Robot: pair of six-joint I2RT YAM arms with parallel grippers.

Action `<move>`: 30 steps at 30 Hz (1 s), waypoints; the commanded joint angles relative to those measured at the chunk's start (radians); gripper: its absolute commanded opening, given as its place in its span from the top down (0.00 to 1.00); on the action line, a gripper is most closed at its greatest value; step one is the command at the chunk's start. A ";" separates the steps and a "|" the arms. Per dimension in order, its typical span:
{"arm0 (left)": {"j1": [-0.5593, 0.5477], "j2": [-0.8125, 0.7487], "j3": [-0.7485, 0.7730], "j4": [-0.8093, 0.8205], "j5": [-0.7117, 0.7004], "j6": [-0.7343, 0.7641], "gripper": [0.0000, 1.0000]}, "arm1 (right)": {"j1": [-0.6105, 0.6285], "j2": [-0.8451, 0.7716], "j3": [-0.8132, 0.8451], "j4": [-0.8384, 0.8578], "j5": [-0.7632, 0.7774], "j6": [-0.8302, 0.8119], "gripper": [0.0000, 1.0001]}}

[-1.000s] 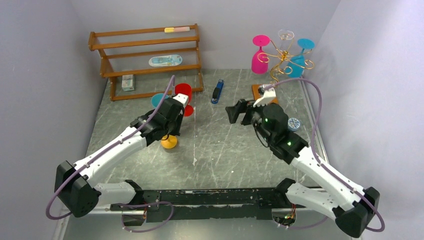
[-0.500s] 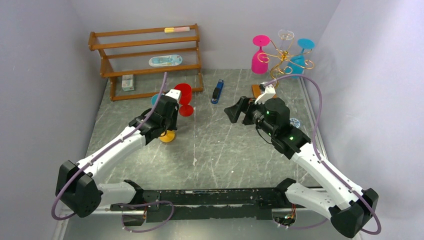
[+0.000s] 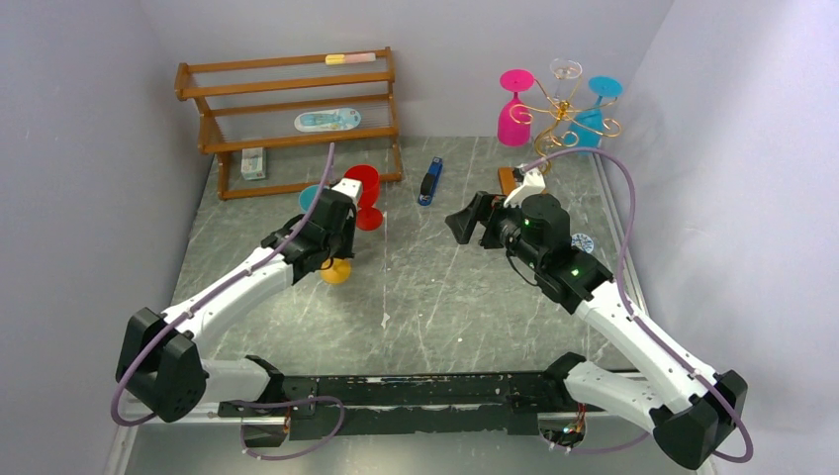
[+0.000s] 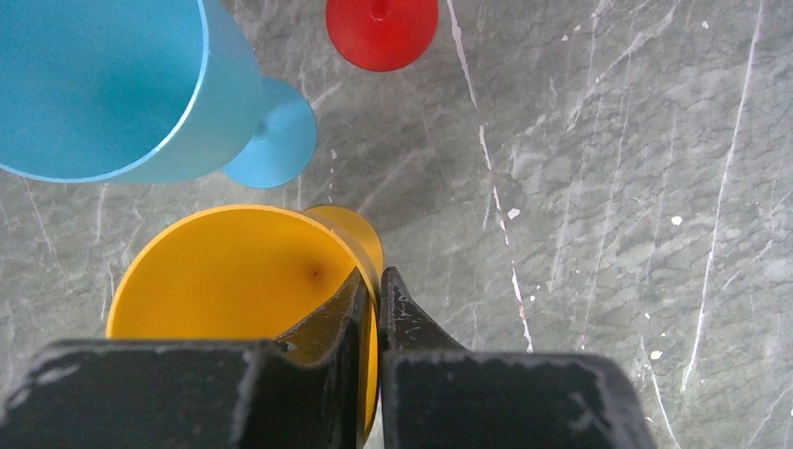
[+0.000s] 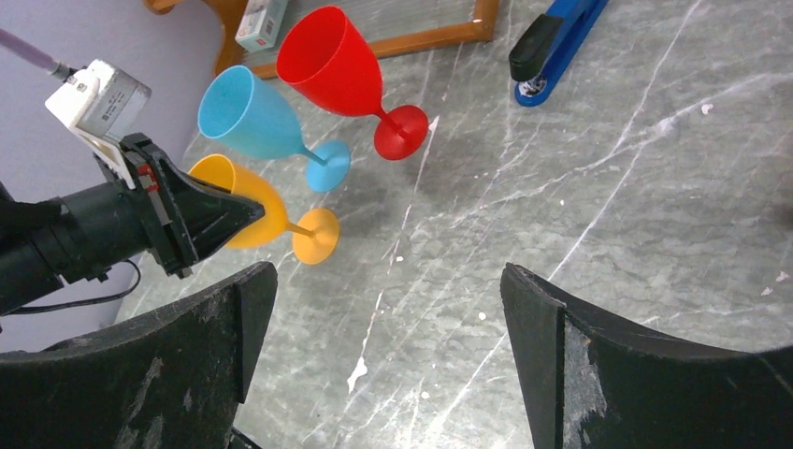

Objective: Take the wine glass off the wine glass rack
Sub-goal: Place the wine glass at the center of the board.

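The wine glass rack (image 3: pixel 559 111), gold wire on a wooden base (image 3: pixel 509 179), stands at the back right. A pink wine glass (image 3: pixel 513 116), a clear one (image 3: pixel 566 68) and a teal one (image 3: pixel 592 117) hang on it upside down. My left gripper (image 4: pixel 374 281) is shut on the rim of a yellow wine glass (image 4: pixel 234 281), one finger inside the bowl. Its foot (image 3: pixel 336 272) is at or just above the table. A blue glass (image 5: pixel 245 117) and a red glass (image 5: pixel 332 61) stand beside it. My right gripper (image 5: pixel 385 281) is open and holds nothing, mid-table, left of the rack.
A brown slatted wooden shelf (image 3: pixel 287 109) with a small box (image 3: pixel 253 161) fills the back left. A blue stapler (image 3: pixel 429 182) lies between the shelf and the rack. A small round object (image 3: pixel 582 240) lies by my right arm. Walls close in on both sides.
My left arm has carried the yellow glass slightly toward the back, nearer the red and blue glasses. My right arm has barely moved, jaws still wide.
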 commanded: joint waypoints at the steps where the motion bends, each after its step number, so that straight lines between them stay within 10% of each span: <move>1: 0.013 0.023 0.029 0.001 0.002 0.009 0.95 | -0.009 0.007 0.004 -0.017 0.013 -0.002 0.06; 24: 0.029 0.060 0.059 -0.023 0.015 0.009 0.92 | -0.011 0.024 0.000 -0.024 -0.017 0.021 0.05; 30: 0.030 0.066 0.069 -0.037 0.020 -0.002 0.78 | -0.011 0.031 0.018 -0.042 -0.026 0.011 0.06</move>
